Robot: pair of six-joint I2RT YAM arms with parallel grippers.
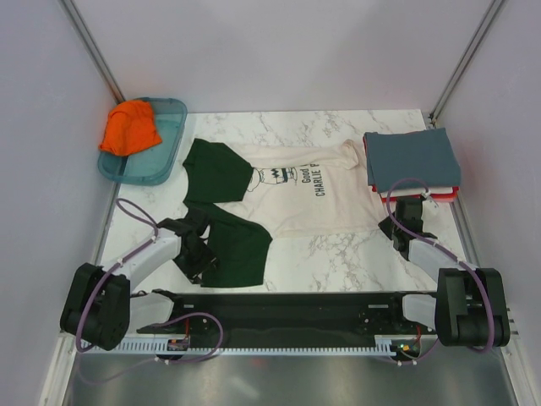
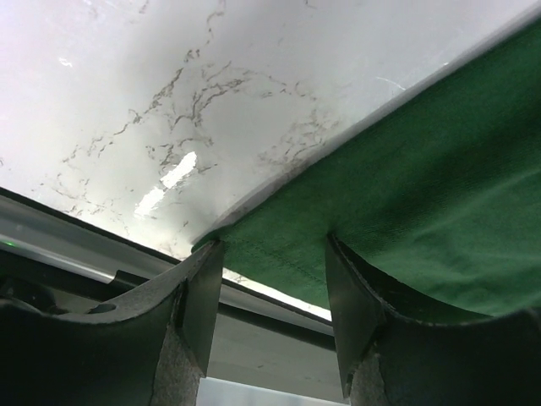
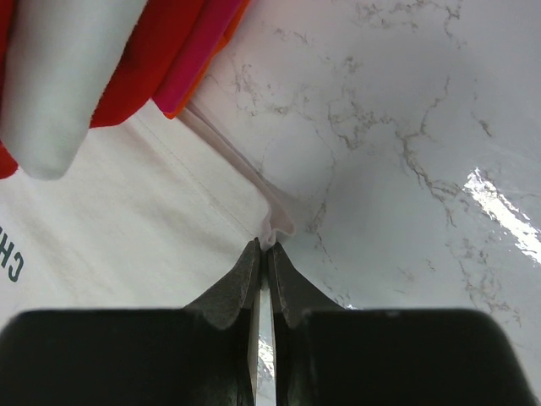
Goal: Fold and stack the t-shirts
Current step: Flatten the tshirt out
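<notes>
- Jaws first: right jaws are pinched almost shut on the very tip of the cream t-shirt's [image 3: 127, 220] near hem corner. Left jaws stand partly open with the edge of the green sleeve [image 2: 406, 186] lying between them, not clamped.
- Cream t-shirt lies spread print-up across the middle of the table [image 1: 338, 254], green sleeves and collar toward my left arm, hem toward my right.
- Folded stack [image 1: 412, 161] sits at the far right, slate-blue on top. Orange t-shirt [image 1: 129, 127] is bunched in the teal tray [image 1: 173, 114], far left.
- Risk: right pinch has only a sliver of cloth, so I reckon the corner slips out once I lift or pull.
- Risk: left jaws could close on the hem line only, or on table, and drop the sleeve mid-fold.
- Risk: the stack's edge overhangs the cream hem, so pulling that hem may drag or topple the stack.
- Risk: if one side holds and the other slips, the fold comes out skewed.
- Top view gives the whole layout and the chest print, but both arms hide their own jaws there.
- Wrist views alone show the grips. Right wrist also shows red and pale layers under the stack's top.
</notes>
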